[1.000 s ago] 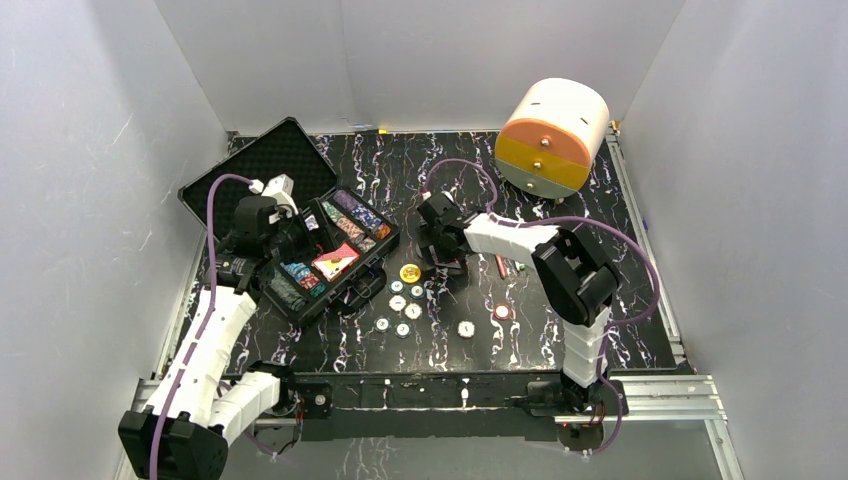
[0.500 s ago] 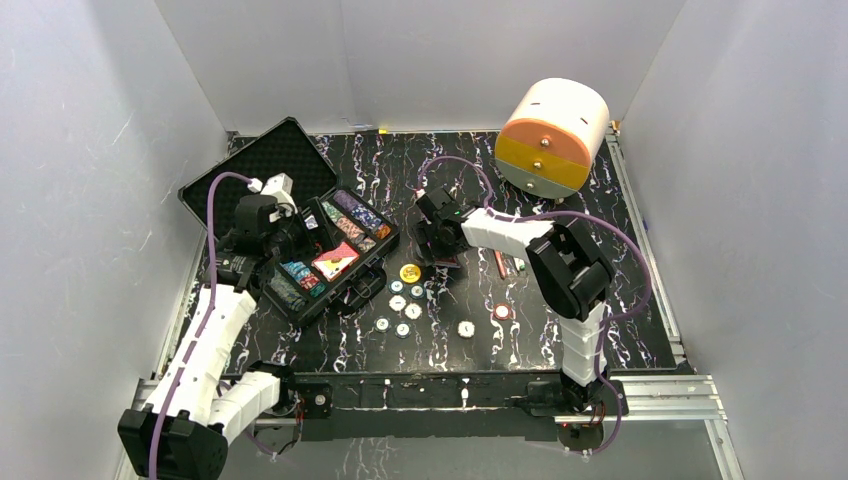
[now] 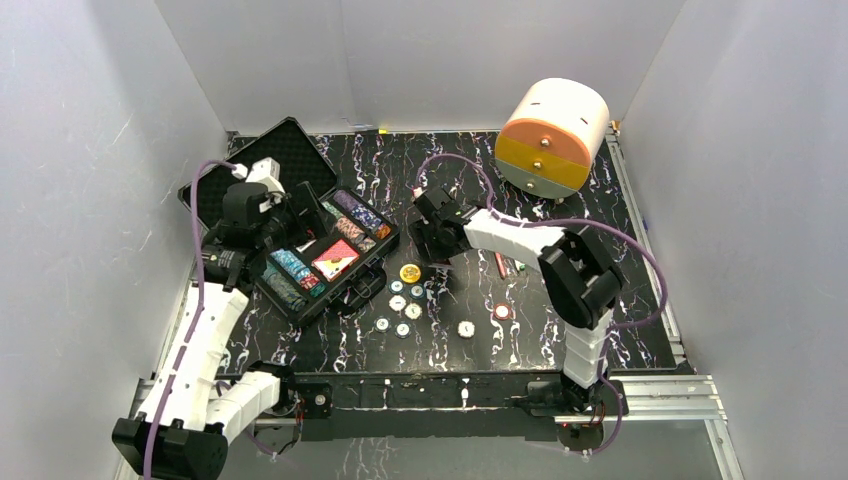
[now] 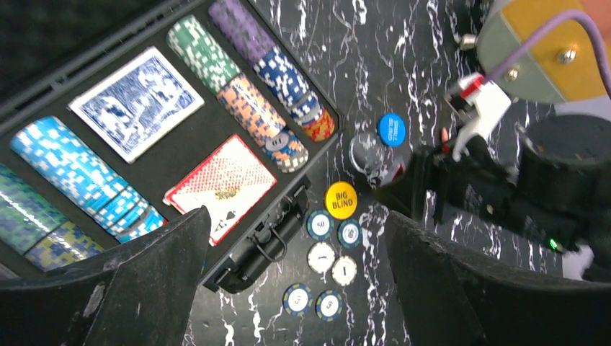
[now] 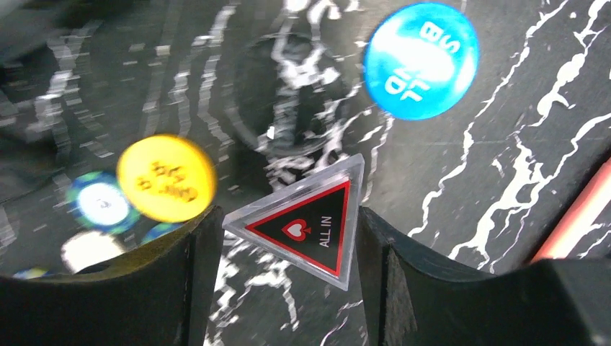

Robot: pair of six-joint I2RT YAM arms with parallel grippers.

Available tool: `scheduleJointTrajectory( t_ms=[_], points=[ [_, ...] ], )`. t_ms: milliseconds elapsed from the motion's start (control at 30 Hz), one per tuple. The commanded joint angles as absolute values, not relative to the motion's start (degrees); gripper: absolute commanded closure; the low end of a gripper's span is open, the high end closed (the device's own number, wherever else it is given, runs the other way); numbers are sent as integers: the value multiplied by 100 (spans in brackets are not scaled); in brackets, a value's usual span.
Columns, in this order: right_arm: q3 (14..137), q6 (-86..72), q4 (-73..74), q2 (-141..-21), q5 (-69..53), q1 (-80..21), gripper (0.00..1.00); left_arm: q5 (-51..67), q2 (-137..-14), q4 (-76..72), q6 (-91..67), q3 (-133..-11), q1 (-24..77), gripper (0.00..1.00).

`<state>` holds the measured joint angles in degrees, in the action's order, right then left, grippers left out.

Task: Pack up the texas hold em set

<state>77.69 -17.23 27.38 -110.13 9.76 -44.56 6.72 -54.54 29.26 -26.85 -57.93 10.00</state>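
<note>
One clear triangular marker (image 5: 306, 223) sits clamped in our right hand (image 5: 288, 216). The black hard case (image 3: 285, 150) lies leftward, beneath our wide-open left hand (image 4: 292, 223).

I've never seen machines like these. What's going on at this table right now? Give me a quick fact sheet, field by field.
Case: black case open, chip rows and two card decks inside
Left arm: left gripper open, above the case, holding nothing
Right arm: right gripper closed on the triangular ALL IN token
Loose on the table: yellow BIG BLIND button, blue button, several round chips
Also there: orange-and-white cylinder at the back
</note>
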Motion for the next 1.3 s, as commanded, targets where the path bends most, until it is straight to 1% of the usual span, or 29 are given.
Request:
scheduleJointTrajectory(
  t_ms=[0, 100, 300, 533, 667, 833, 1033, 1267],
  points=[
    [8020, -2005, 2588, -10158, 555, -4717, 42, -45, -5326, 3255, -2580, -6412, 1023, 10],
    [8307, -2111, 2349, -10225, 402, -4946, 42, -811, -5288, 3468, -2644, -6825, 1028, 10],
    [9626, -1967, 2334, -11160, 510, -5604, 41, -1820, -5141, 3673, -2641, -7512, 1024, 10],
    [11403, -1597, 2751, -12388, 780, -6213, 41, -2280, -5099, 3917, -2424, -8065, 1028, 9],
    [12064, -1424, 3036, -12946, 886, -6356, 41, -2454, -5079, 3998, -2386, -8191, 1031, 9],
    [12424, -1247, 3190, -13332, 1100, -6390, 40, -2460, -5082, 4000, -2351, -8220, 1045, 8],
    [12459, -1089, 3092, -13570, 1330, -6393, 39, -2310, -5095, 3977, -2431, -8085, 1062, 7],
    [12560, -947, 2892, -13815, 1238, -6398, 38, -2250, -5119, 3956, -2435, -8009, 1063, 7]
  ],
)
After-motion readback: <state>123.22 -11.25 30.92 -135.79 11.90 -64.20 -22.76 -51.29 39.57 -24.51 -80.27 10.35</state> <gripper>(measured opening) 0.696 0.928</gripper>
